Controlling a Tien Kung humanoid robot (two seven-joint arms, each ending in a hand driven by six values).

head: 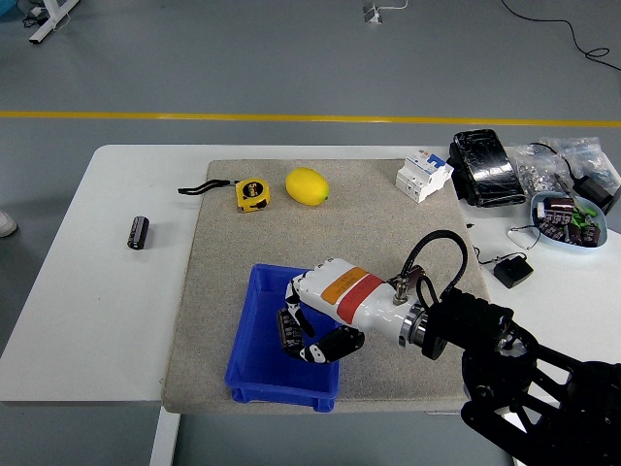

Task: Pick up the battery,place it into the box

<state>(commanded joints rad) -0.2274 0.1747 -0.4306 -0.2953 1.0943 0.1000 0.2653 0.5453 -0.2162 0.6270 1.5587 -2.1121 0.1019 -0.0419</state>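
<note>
R hand (309, 325) w/ battery (289, 328) over box (254, 342)
</note>
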